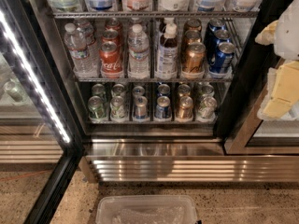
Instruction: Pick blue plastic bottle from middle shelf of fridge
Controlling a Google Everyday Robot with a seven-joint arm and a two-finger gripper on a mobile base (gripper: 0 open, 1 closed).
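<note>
The blue plastic bottle (167, 52) stands upright at the front of the middle shelf (154, 80), a little right of centre in the frame. A clear water bottle (138, 50) is just beside it on the left and a copper can (193, 59) on the right. The gripper (280, 78) sits at the right edge of the frame, outside the fridge (154, 148) and well apart from the bottle; it is open.

The reach is likely the step in hand. It should go in level and straight from the front, meeting the bottle on its label below the dark neck, since the neighbours leave little room on either side.

The shelf is a wire rack, so a dragged bottle may catch; lifting first looks safer. The glass door with its light strip (32, 73) stands open at the left. A clear plastic bin (147, 209) sits on the speckled floor (233, 204) below.
</note>
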